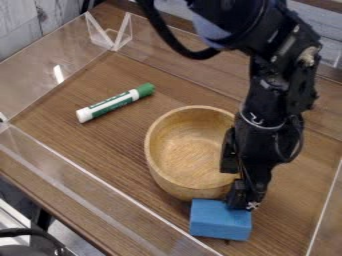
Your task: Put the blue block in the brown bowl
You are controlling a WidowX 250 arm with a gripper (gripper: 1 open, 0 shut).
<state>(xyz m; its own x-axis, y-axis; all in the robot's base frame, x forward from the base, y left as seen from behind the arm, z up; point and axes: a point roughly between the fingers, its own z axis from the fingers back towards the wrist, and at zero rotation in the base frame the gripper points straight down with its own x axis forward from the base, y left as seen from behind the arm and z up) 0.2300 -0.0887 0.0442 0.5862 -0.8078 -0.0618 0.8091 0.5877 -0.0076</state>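
Note:
The blue block lies flat on the wooden table, just in front of the brown bowl and nearly touching its front right wall. My gripper points straight down with its dark fingers open, their tips at the block's far edge, between block and bowl. Nothing is held. The bowl stands upright with nothing in it. The arm hides part of the bowl's right rim.
A green-and-white marker pen lies left of the bowl. Low clear plastic walls fence the table's edges, and a clear folded stand sits at the back. The table's front edge runs close below the block.

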